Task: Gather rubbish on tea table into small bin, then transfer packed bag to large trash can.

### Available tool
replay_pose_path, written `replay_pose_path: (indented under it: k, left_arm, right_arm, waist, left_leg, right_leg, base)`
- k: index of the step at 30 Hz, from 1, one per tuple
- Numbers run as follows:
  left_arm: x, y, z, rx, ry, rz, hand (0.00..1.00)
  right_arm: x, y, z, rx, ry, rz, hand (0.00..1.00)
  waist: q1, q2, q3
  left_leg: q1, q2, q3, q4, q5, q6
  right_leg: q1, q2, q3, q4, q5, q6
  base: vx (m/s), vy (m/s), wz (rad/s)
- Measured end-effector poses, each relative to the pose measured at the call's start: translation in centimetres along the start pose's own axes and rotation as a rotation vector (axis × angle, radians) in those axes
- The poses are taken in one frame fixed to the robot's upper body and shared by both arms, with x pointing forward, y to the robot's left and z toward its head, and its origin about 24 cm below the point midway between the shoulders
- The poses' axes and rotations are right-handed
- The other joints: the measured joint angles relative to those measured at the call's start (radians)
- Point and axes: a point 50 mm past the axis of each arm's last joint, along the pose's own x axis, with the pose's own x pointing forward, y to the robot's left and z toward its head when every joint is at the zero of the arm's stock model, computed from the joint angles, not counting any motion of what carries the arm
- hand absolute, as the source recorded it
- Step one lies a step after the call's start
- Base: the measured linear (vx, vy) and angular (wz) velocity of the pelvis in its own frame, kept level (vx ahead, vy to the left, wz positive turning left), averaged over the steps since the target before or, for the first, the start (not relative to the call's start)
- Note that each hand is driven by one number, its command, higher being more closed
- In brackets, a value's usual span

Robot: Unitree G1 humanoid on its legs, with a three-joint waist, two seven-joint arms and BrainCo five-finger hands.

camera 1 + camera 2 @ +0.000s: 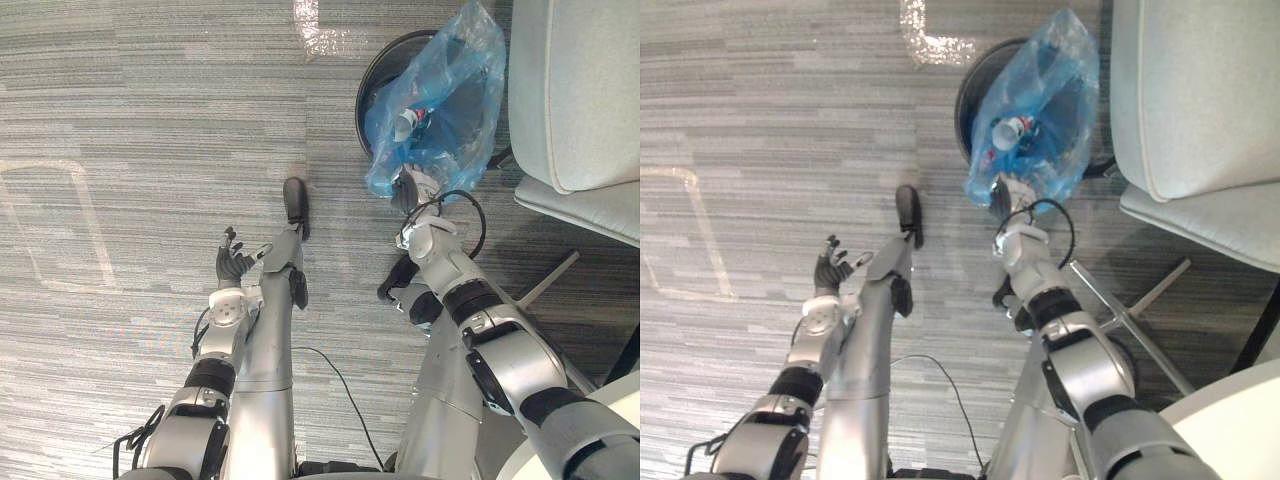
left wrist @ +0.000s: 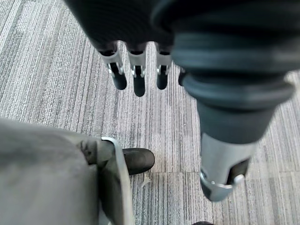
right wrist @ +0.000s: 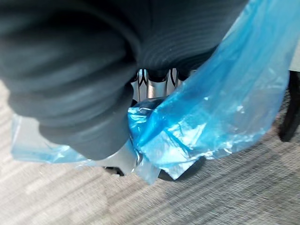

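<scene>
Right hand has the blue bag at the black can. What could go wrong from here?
1. The blue bag lies half across the black can rim, leaning towards the chair; released now, it may tip onto the carpet.
2. Thin plastic is bunched around the right hand fingers, so it might snag when they open and drag the bag back out.
The left hand hangs open, idle.

Bright, even light; glare on the carpet (image 1: 150,150).
</scene>
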Motion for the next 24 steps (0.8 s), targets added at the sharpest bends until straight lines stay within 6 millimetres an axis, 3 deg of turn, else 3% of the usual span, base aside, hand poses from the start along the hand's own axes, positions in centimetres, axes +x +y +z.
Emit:
replay_pose_path:
  k: [5,12,20,24]
  left_arm:
    - [-0.4,-0.2,-0.7,0.002,0.032,-0.007,0.0]
    - [-2.7,-2.1,-3.9,0.039,0.143,-0.102,0.0]
    - [-4.1,-1.0,-5.9,0.079,0.203,-0.101,0.0]
    - [-5.0,-1.0,-7.0,0.125,0.238,-0.143,0.0]
  right_arm:
    - [-0.7,0.3,0.6,0.054,-0.03,-0.008,1.0]
    - [-4.1,3.3,0.6,0.189,-0.012,0.049,1.0]
    - [-8.2,5.9,0.9,0.397,0.032,0.112,1.0]
    - [-10.7,7.7,1.0,0.483,0.063,0.197,1.0]
  waist:
    - [0.0,-0.002,-0.002]
    - [-0.001,-0.011,-0.007]
    - [-0.004,-0.043,-0.034]
    - [-0.013,-0.065,-0.082]
  left_leg:
    - [0.064,0.003,0.0,-0.005,0.0,0.0]
    - [0.288,0.003,0.029,-0.137,0.012,-0.017]
    - [0.545,-0.001,0.031,-0.23,0.03,-0.022]
    - [0.688,0.004,0.025,-0.327,0.039,-0.036]
  right_leg:
    - [0.064,0.006,0.003,-0.007,0.0,0.0]
    - [0.269,0.026,-0.012,-0.125,0.03,0.005]
    - [0.553,0.057,-0.043,-0.282,0.05,0.029]
    - [0.708,0.099,-0.064,-0.416,0.078,0.037]
  base:
    - [-0.09,0.028,0.0]
    - [-0.06,-0.009,-0.02]
    - [0.04,-0.014,-0.02]
    - [0.11,-0.059,-0.04]
